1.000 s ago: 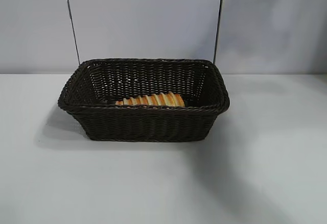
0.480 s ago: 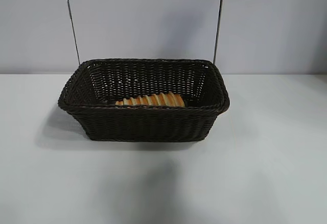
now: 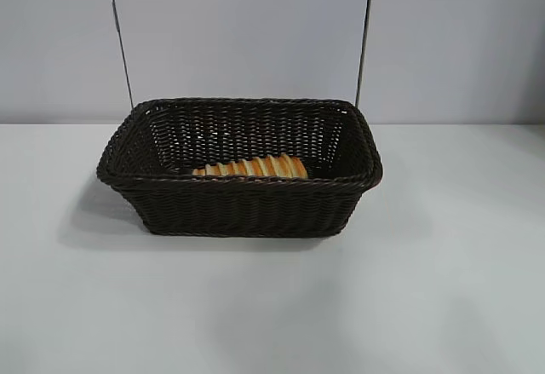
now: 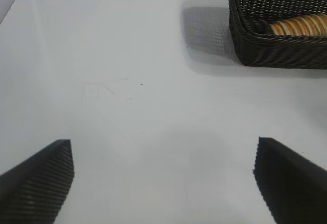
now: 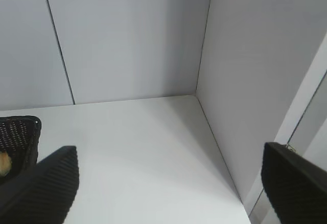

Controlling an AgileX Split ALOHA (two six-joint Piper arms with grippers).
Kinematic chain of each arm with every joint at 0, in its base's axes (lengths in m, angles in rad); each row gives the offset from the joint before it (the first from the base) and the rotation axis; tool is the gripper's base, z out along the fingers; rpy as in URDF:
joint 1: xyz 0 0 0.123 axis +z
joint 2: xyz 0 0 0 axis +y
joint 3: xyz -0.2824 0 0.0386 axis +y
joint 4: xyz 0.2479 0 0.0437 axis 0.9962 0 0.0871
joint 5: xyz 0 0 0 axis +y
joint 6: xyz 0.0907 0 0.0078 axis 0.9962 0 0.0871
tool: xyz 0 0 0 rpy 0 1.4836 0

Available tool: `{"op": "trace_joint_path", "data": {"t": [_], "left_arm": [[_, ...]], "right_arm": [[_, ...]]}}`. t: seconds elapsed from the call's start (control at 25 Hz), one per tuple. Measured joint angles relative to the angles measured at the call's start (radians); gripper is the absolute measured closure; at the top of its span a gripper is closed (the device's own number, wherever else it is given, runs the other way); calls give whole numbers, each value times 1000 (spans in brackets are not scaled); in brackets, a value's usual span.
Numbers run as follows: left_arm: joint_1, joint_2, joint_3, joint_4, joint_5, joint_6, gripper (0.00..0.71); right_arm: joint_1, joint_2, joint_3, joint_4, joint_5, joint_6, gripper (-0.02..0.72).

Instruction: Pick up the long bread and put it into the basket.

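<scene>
- The left claw [image 4: 163,183] hangs low over the bare white surface [image 3: 272,306]. Its two dark fingers stand wide apart at the lower corners of the left wrist view, and nothing is between them.
- The basket [image 3: 243,208] stands in the middle of the exterior view, a little left of centre. The long bread [image 3: 251,168] lies inside it, on the bottom, close behind the near wall.
- The right claw [image 5: 168,183] is also spread wide and empty. It looks over the surface toward the corner of the grey walls [image 5: 133,40], with the basket only at the left edge of its view.
- In my judgement the bread is already placed. The step in hand is to draw the arms away, best done clear of the rim so the basket is not pushed.
- Count: one basket, one bread, two claws.
</scene>
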Motion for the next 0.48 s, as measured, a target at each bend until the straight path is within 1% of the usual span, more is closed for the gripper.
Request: {"op": "trace_joint_path", "data": {"t": [0.12, 0.28, 0.48], "left_arm": [[0, 0, 0, 0, 0, 0, 22], [0, 0, 0, 0, 0, 0, 22], [0, 0, 0, 0, 0, 0, 22]], "right_arm": [[0, -74, 99, 35, 0, 0, 8], [0, -120, 217, 109, 0, 0, 8], [0, -120, 352, 155, -10, 0, 8]]}}
